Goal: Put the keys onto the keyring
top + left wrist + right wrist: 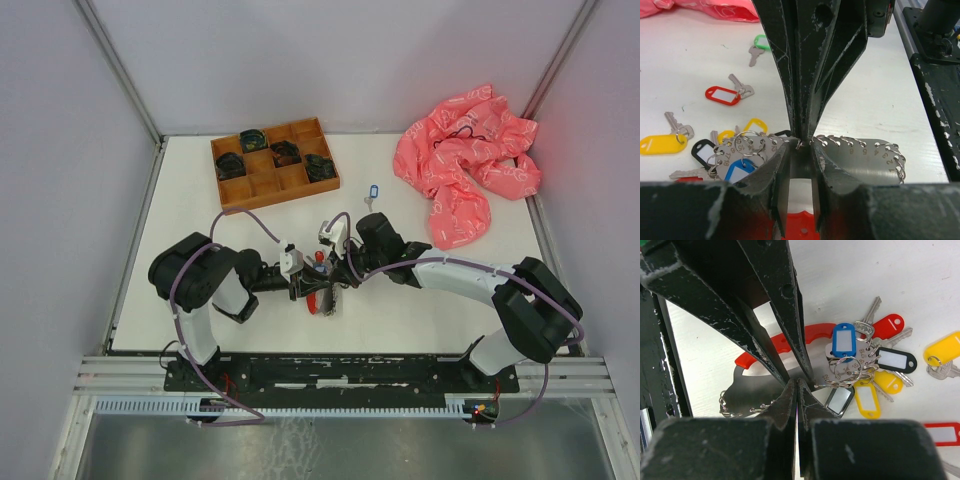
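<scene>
Top view: high overhead, looking down on table (190, 195). Wrist views: close, facing each other, sharing keyring (865, 157).

The keyring (865, 162) is showing as a silvery plate edged with small numbered rings, its red loop (812, 332) curving off one side. A bunch of keys (855, 367) (blue, black, yellow and red tags) is crowding one end, while a red-tagged key (725, 95), a yellow-tagged key (660, 144) and a green-tagged key (760, 41) are lying loose, apart from it.
</scene>
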Robot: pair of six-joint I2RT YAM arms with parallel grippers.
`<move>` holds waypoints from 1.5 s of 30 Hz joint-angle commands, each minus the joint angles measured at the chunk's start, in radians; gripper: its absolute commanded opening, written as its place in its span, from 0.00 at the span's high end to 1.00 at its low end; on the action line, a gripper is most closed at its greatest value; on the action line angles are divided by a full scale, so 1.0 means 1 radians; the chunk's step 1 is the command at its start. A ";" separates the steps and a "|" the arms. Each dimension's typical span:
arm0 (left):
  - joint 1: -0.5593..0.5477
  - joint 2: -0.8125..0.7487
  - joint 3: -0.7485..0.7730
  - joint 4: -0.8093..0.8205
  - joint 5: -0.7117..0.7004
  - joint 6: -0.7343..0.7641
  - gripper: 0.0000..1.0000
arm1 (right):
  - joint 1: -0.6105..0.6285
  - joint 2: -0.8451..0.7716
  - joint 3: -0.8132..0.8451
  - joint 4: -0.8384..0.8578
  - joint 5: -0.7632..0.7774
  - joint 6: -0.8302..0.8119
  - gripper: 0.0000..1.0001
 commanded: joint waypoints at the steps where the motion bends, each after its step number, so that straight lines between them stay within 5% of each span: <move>1: 0.002 0.021 0.015 0.165 0.053 -0.016 0.73 | -0.001 -0.013 0.033 0.021 -0.018 -0.019 0.99; 9: 0.001 0.021 0.018 0.166 0.047 -0.032 0.92 | -0.001 -0.022 0.026 0.021 -0.020 -0.015 0.99; 25: -0.010 0.032 0.033 0.176 0.075 -0.060 0.81 | -0.001 -0.012 0.033 0.029 -0.045 -0.011 0.99; 31: -0.010 0.028 0.025 0.175 0.043 -0.064 0.97 | -0.001 -0.014 0.029 0.026 -0.026 -0.007 0.99; 39: -0.010 -0.081 -0.018 0.052 -0.061 -0.041 0.97 | -0.001 -0.129 0.009 -0.011 0.090 0.023 0.66; 45: -0.040 -0.273 0.066 -0.522 -0.205 0.127 0.97 | -0.006 -0.243 -0.032 -0.013 0.197 0.038 0.40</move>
